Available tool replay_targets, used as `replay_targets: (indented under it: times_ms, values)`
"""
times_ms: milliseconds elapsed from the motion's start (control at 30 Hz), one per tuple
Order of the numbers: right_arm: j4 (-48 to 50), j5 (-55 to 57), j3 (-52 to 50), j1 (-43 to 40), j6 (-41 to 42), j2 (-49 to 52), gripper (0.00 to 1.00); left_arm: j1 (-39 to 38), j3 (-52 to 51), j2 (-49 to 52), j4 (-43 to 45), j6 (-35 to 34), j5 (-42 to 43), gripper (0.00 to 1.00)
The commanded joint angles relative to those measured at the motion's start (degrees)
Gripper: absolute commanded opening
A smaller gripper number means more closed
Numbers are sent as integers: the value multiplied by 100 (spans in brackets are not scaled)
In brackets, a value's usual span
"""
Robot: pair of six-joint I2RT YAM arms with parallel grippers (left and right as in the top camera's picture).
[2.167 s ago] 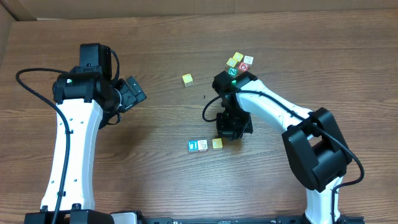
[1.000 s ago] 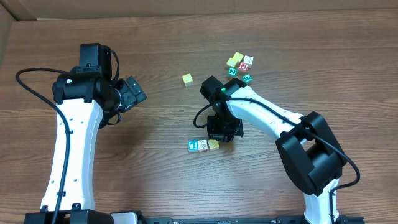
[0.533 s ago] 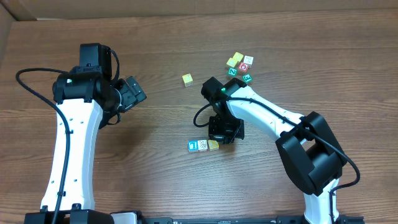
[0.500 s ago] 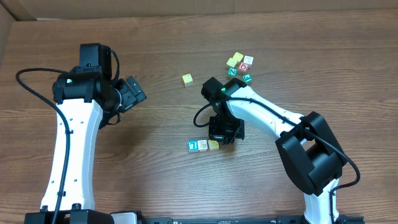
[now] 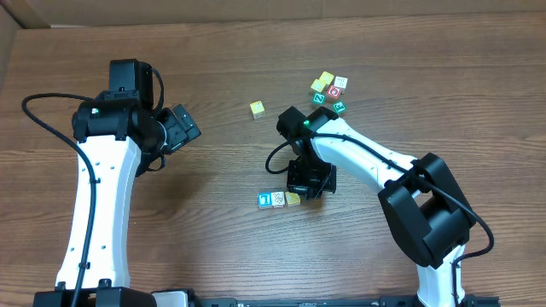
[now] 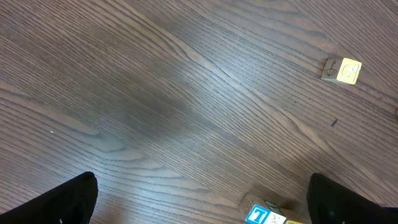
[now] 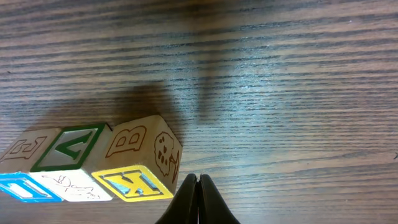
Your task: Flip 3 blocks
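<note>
Your right gripper is closed, both fingers pressed flat together with nothing between them, tip down at the table just beside the right edge of the pale yellow wooden cube; can't tell if it touches. That cube ends a tight row of three toy blocks, touching side to side: the blue cube with a white mark, then the cream-white cube with a line drawing on top, then the yellow one. From overhead the same row reads blue, cream-white, yellow, sitting near the middle of the brown wood-grain table, with your right gripper directly over its right end. Your left gripper is spread wide with nothing in it, dark fingers at the bottom corners of the wrist view, hovering well apart from the row; overhead it's on the left side. A lone yellow cube lies by itself between the two arms. A small cluster of mixed cubes, yellow, red-marked and green-marked, sits just beyond your right gripper.
</note>
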Motion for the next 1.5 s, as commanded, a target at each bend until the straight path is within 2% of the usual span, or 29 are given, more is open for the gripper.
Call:
replay_targets:
  times_ms: [0,933,1267,1467]
  values:
    - [37,37,-35,33,74,-155,4,11,33,39,9,22,-13,100]
    - [208,-26,-37,247,286,-155,5,11,33,39,9,22,-13,99]
    - [308,756,-37,247,2,-155,7,11,33,39,9,22,-13,100]
    - [562,785,-37,247,-173,-155,7,11,33,39,9,22,-13,99]
